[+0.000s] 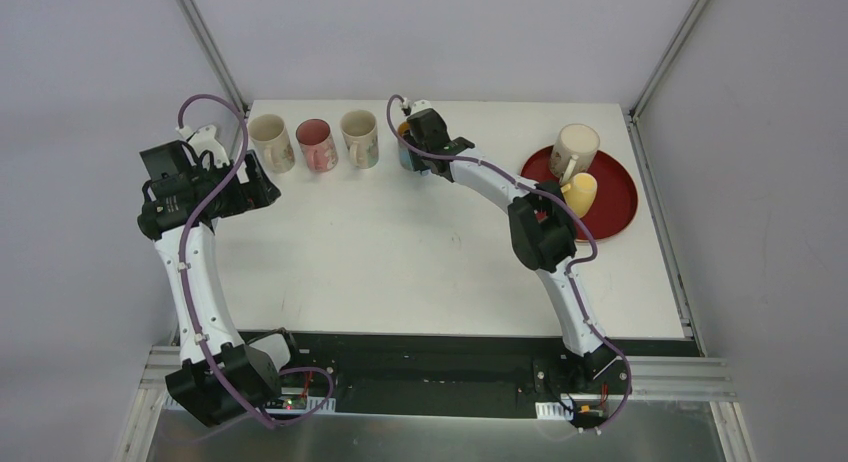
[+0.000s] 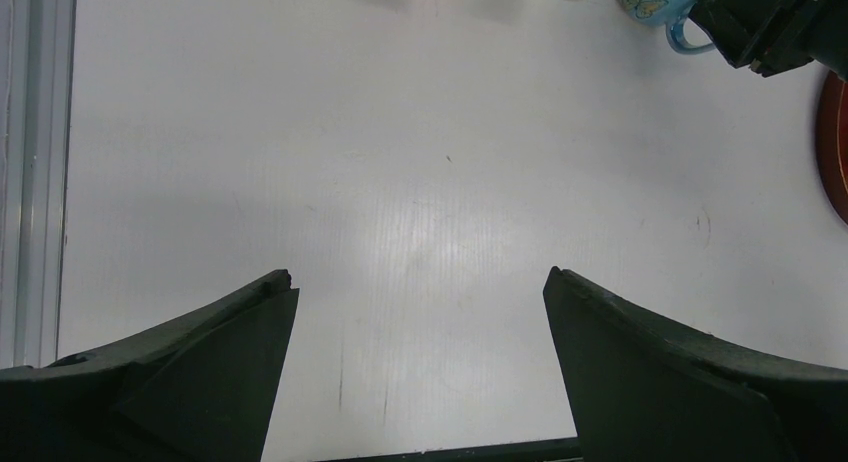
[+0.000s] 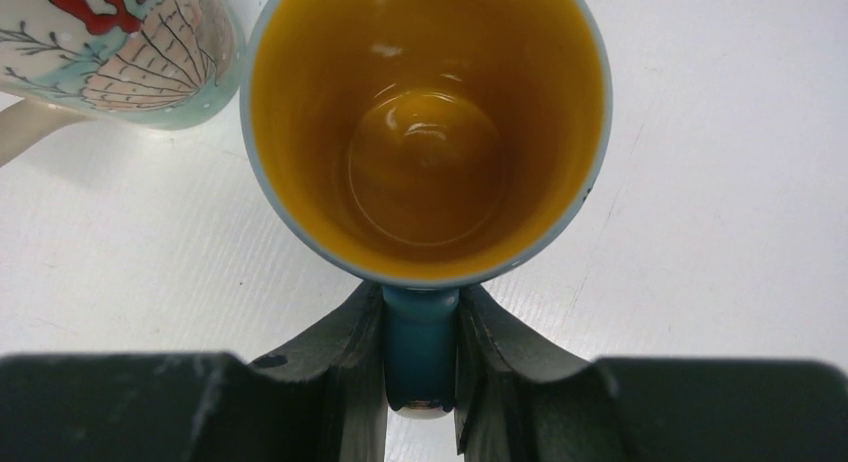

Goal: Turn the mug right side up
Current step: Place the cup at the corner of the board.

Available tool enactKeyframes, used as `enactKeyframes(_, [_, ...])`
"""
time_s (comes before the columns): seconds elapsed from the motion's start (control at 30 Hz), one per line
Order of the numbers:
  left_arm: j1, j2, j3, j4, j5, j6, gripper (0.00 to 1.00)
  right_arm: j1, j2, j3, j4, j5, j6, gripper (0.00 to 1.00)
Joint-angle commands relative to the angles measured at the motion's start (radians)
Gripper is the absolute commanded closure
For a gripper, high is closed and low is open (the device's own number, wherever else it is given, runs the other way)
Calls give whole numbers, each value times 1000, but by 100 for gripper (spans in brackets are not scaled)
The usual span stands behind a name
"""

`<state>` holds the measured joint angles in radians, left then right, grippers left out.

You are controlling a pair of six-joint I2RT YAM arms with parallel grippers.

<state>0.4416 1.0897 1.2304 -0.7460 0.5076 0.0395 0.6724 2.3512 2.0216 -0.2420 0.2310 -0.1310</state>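
- Plainly the right claw (image 3: 420, 300) is narrow and clamped on the handle (image 3: 420, 347) of the blue mug (image 3: 425, 132), with a dark finger (image 3: 335, 362) touching the loop on each side.
- The mug lies straight ahead of that claw at the back of the white table (image 1: 400, 252), just beside a seashell mug (image 3: 140, 52).
- Its long axis runs toward the wrist camera: mouth facing the lens, base away, handle pointing back into the claw. I judge it upright or very nearly so. Whether the base rests on the table I cannot tell.
- The coming move likely turns on the fingers parting and drawing straight back off the handle, with the neighbouring mug close on one side.
- The mug is glossy ceramic, pale blue outside with a butterfly print and amber-yellow glaze inside. It has a round rim and a thick loop handle, which looks slick against hard plastic fingers.
- The left claw (image 2: 420, 282) is spread wide over bare table, holding nothing and well apart from the mug, so the right arm is the nearer.
- On a red plate (image 1: 615, 207) at the right, a cream mug (image 1: 573, 147) looks mouth down and a yellow mug (image 1: 580, 194) seems to lie on its side.
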Motion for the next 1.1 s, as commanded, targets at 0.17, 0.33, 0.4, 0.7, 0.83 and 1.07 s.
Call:
enactKeyframes(0.17, [20,-32,-5,16,26,-7,1,2,-9,72,61,6,51,100])
enactKeyframes(0.33, [22,-24,4,16,28,-14,1,3,-2,75,53,1,66,100])
enactKeyframes(0.4, [22,-20,5,16,32,-16,1,4,0,77,48,-1,75,100])
enactKeyframes(0.7, [30,-17,0,17,44,-24,1,18,16,95,32,3,93,100])
enactKeyframes(0.83, [33,-14,0,20,53,-28,1,22,10,92,22,7,98,100])
enactKeyframes(1.07, [35,-12,-3,23,66,-34,1,27,-18,76,3,13,108,82])
